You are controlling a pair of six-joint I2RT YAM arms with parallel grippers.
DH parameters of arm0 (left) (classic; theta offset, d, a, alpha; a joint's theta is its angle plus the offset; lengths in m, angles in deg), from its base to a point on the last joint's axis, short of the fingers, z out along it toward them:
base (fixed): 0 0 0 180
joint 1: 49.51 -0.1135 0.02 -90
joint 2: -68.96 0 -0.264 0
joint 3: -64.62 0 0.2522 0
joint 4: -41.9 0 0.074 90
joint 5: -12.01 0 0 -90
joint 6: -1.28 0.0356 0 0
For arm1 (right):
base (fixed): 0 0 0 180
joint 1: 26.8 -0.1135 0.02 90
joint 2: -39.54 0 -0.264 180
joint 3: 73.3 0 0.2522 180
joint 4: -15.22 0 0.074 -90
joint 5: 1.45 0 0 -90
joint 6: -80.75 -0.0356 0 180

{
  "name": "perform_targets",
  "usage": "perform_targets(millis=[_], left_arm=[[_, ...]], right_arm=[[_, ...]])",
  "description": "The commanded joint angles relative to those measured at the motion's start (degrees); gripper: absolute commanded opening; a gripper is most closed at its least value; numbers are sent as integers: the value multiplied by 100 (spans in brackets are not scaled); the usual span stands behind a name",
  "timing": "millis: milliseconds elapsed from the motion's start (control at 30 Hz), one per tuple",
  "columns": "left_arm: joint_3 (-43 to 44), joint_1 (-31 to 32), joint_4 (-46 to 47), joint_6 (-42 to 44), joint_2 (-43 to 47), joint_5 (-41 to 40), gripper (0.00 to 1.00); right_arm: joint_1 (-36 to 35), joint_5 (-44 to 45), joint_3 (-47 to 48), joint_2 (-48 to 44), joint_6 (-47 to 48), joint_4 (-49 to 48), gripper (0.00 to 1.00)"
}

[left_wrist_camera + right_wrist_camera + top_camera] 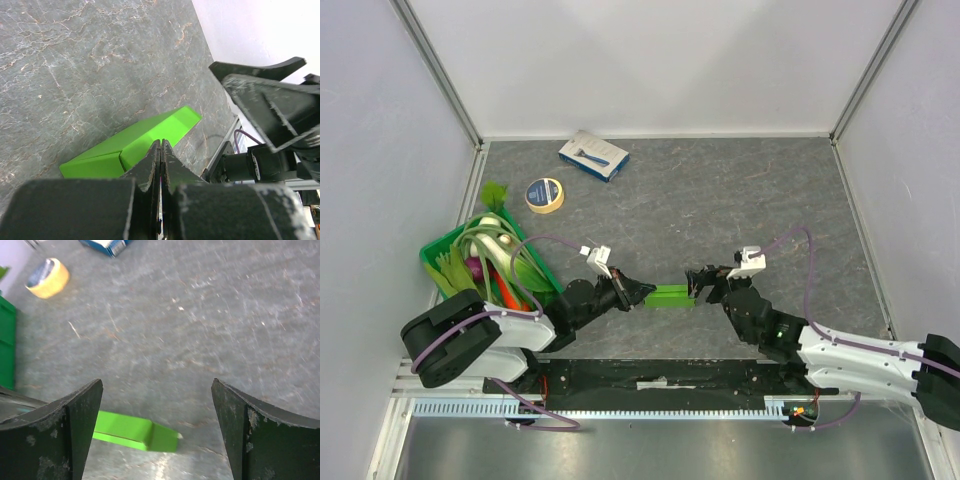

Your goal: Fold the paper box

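The paper box, lime-green and folded up into a narrow box shape, is held above the grey table between my two grippers. My left gripper is at its left end. In the left wrist view that gripper is shut, its tips over the near edge of the paper box, and no card shows between the fingers. My right gripper stands at the box's right end. In the right wrist view it is open wide above the table, and the box's end lies low between the fingers, nearer the left one.
A dark green crate of vegetables stands at the left wall. A tape roll and a blue-and-white carton lie toward the back. White walls enclose the table on three sides.
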Motion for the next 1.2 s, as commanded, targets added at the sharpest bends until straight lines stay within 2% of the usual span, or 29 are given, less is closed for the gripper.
perform_targets(millis=[0,167,267,300,433,567,700,833,933,1100,1167], left_arm=[[-293,71,-1087,105,-244,-143,2],[-310,79,-1096,123,-244,-169,2],[-354,88,-973,140,-322,-195,2],[-363,97,-920,140,-401,-195,2],[-311,88,-884,166,-507,-178,2],[-284,97,-885,184,-551,-186,2],[-328,106,-849,184,-578,-213,2],[-346,97,-911,219,-543,-222,2],[-380,97,-806,246,-621,-239,2],[-477,114,-630,228,-762,-230,2],[-512,106,-551,219,-789,-257,2]], right_arm=[[41,46,235,147,134,59,98],[50,151,-985,401,-482,-845,98],[50,169,-1190,665,-509,-1233,98],[41,186,-1146,683,-431,-1286,98],[50,274,-462,228,-1,-296,98],[50,20,22,-160,334,-99,98],[41,1,-468,94,11,-782,98],[41,46,-1355,716,-464,-1628,98],[41,46,-1314,1034,-404,-1831,98],[50,-33,-435,166,166,-673,98],[50,-121,-224,-98,325,-636,98]])
